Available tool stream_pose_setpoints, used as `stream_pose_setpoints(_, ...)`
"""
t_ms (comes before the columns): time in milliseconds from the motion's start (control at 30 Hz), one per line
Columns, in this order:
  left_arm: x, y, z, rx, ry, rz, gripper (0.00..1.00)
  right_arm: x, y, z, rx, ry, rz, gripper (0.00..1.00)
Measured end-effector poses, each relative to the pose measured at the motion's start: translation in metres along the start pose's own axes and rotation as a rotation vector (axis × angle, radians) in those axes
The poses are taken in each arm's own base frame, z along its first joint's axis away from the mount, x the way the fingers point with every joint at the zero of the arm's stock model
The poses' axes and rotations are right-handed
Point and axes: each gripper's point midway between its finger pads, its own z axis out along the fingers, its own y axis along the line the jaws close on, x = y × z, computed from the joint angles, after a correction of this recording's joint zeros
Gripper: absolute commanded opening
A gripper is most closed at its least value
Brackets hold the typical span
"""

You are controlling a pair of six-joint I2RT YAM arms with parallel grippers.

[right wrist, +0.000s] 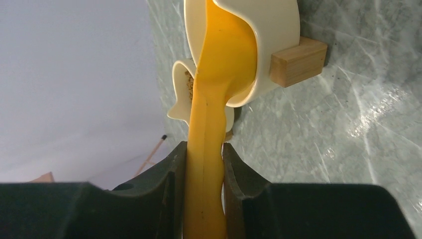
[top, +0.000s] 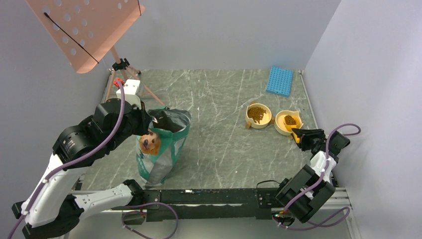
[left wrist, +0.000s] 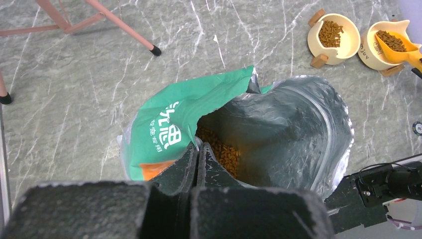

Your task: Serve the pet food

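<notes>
We judge serving nearly done: pet food (top: 257, 114) lies in the bowl nearer the bag; right gripper (right wrist: 205, 153) clamps the loaded scoop (right wrist: 224, 55), left gripper (left wrist: 196, 152) pinches the bag (left wrist: 169, 122) rim

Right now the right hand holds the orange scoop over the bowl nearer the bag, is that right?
No. The right hand holds the orange scoop over the bowl farther from the bag; the top external view shows it.
</notes>
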Motion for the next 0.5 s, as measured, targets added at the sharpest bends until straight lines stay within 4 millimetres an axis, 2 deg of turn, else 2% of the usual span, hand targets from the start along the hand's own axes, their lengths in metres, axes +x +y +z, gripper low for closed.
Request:
stream_pose_setpoints(300, 0.0, -0.002, 0.002, 0.004, -0.006, 0.003, 0.0, -0.009, 0.011, -0.005, 0.142, 0.023, -0.11, 0.0)
stream_pose_setpoints(500, 0.0, -0.002, 0.002, 0.002, -0.007, 0.002, 0.0, -0.004, 0.025, 0.005, 0.235, 0.081, -0.211, 0.0)
